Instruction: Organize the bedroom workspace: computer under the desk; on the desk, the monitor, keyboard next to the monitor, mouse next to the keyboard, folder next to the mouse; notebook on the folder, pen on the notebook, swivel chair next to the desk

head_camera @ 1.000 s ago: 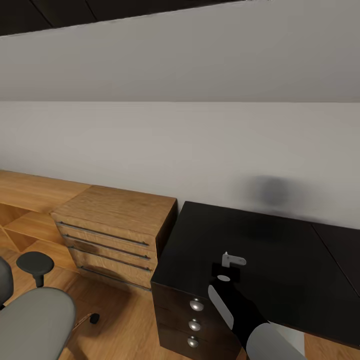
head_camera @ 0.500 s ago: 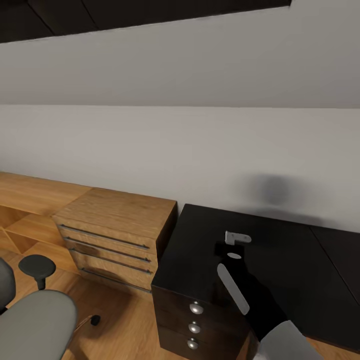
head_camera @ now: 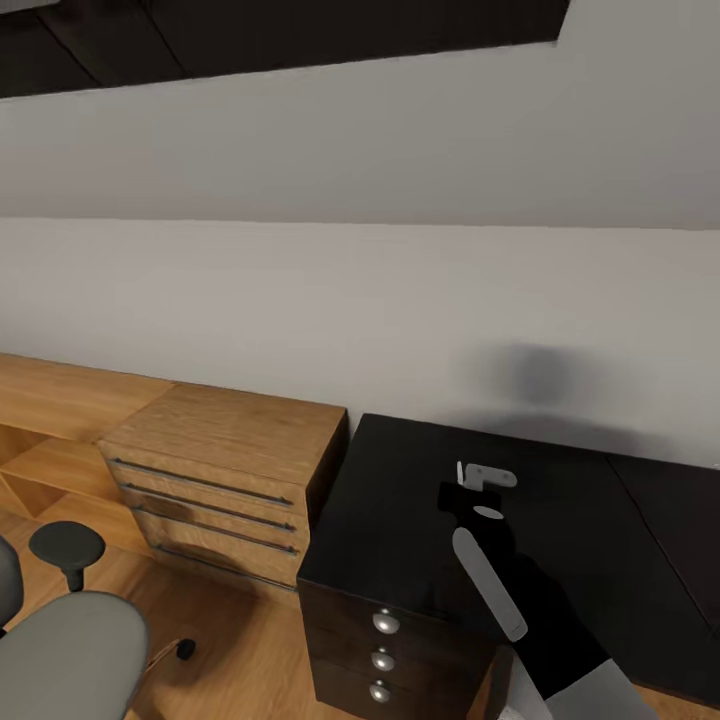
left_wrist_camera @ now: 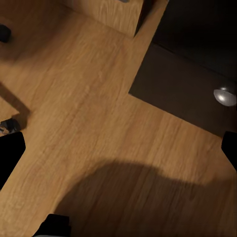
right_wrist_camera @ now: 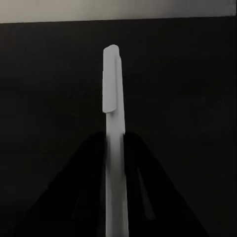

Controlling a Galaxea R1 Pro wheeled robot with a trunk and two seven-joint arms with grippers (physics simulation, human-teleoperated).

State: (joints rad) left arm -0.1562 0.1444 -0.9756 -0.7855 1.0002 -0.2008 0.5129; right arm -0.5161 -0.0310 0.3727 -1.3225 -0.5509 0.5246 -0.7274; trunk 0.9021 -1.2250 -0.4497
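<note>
Nearest, at the lower left of the head view, sits the swivel chair [head_camera: 62,650]: a grey padded seat with a matte black round armrest pad on a short post, and a small black caster on the wood floor [head_camera: 240,650] beside it. The floor is warm plank with visible grain.

At the lower right the right arm reaches forward over the tabletop [head_camera: 590,520], its black sleeve bearing a pale oblong panel. The right claw [right_wrist_camera: 115,148] is clamped on the pen [right_wrist_camera: 112,123], a thin smooth white stick with a flat clip near its far tip, pinched between two dark fingers [right_wrist_camera: 89,187] and held above the glossy black surface (whether it touches the top cannot be told).

The left claw [left_wrist_camera: 118,148] hangs over the floor beside the dark drawer front, its black fingertips spread wide apart at the edges of its wrist view, nothing between them. One round silver knob [left_wrist_camera: 225,96] gleams there.

The tabletop's near face carries three stacked drawers with domed chrome knobs. Just left of it, touching or nearly so, stands a light wood cabinet [head_camera: 225,470] with long slim metal handles. Behind everything runs a plain pale wall [head_camera: 300,310] under a grey sloping ceiling.
</note>
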